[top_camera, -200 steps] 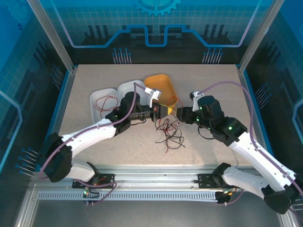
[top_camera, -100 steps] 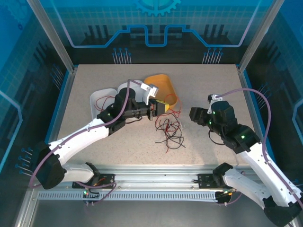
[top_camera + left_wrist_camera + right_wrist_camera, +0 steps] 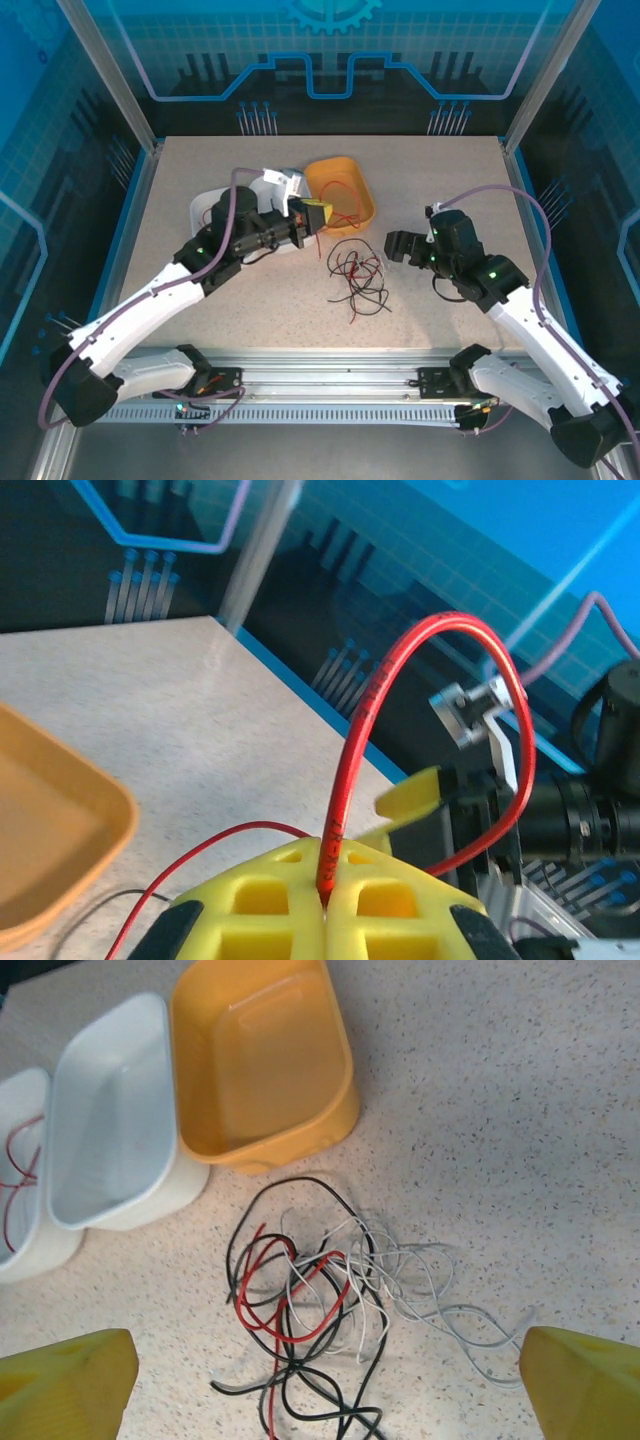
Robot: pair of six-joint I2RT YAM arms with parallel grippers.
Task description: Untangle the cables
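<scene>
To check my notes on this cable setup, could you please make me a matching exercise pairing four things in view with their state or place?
Things:
1. left gripper
2. right gripper
3. tangled cables
4. orange tray

States or places:
a. beside a white tray
b. jaws wide open
c. lying loose on the table
d. shut on a red cable

Pairs: 1-d, 2-b, 3-c, 4-a.
</scene>
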